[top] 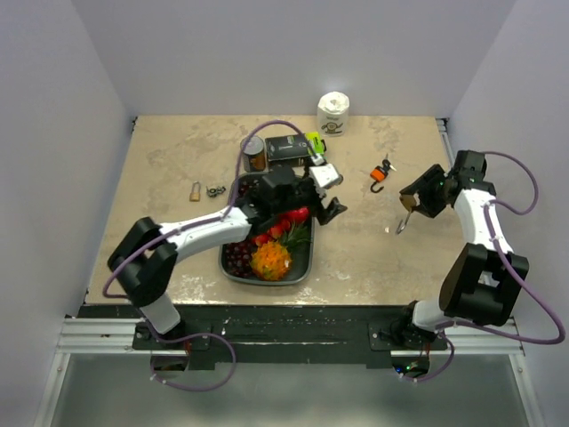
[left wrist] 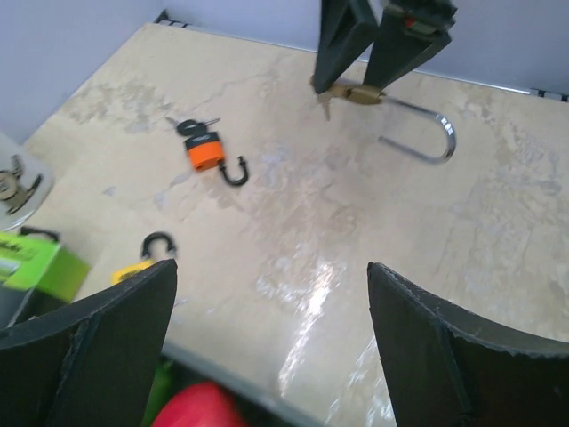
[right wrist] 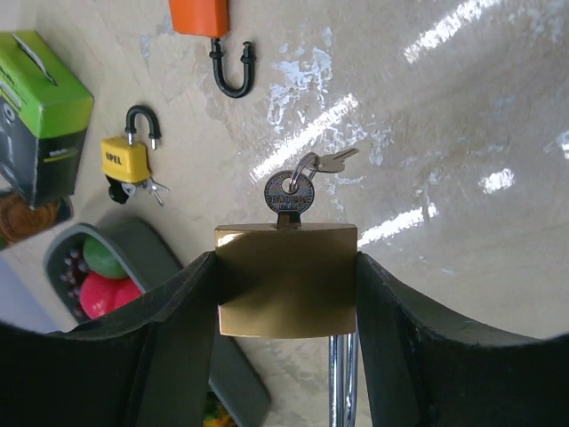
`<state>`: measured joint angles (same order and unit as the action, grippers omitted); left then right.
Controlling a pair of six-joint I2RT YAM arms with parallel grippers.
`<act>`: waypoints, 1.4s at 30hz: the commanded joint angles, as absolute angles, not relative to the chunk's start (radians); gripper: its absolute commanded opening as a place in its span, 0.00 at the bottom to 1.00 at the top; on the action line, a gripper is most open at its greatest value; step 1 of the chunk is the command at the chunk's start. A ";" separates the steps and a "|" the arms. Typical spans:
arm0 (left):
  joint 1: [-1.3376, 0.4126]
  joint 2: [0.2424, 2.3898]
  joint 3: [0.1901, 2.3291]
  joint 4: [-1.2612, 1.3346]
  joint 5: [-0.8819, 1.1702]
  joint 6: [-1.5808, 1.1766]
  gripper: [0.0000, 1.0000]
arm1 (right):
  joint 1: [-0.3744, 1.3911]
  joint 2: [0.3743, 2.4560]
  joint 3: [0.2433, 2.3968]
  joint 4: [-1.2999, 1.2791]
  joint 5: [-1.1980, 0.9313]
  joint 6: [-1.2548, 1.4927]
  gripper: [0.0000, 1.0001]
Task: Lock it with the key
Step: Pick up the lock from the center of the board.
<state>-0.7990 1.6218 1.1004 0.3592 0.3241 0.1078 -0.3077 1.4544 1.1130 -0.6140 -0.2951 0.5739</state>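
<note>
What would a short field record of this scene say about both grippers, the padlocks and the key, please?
right gripper: shut on brass padlock, body between the fingers
key: in the brass padlock's keyhole
shackle: appears open, one end free
left gripper: open, empty
orange padlock: on table, shackle open
yellow padlock: on table beside green box

shackle (right wrist: 340, 382) of brass padlock (right wrist: 284, 280) cut off below, orange padlock (right wrist: 200, 13) cropped above

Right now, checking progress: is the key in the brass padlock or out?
In. The key is seated in the brass padlock, only its head showing.
</note>
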 commanded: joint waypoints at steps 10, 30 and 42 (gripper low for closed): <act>-1.068 1.908 1.351 0.577 0.103 0.112 0.86 | -0.186 1.374 1.120 -0.551 -0.195 0.928 0.00; -1.127 2.051 1.456 0.440 -0.109 0.048 0.56 | -0.117 1.321 1.158 -0.552 -0.167 0.966 0.00; -1.146 2.105 1.528 0.453 -0.239 0.080 0.43 | -0.107 1.310 1.140 -0.569 -0.161 0.983 0.00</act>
<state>-1.1358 2.0834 1.4616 0.3954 -0.1806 0.0662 -0.1158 1.3598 1.1023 -0.5999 -0.1658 0.9440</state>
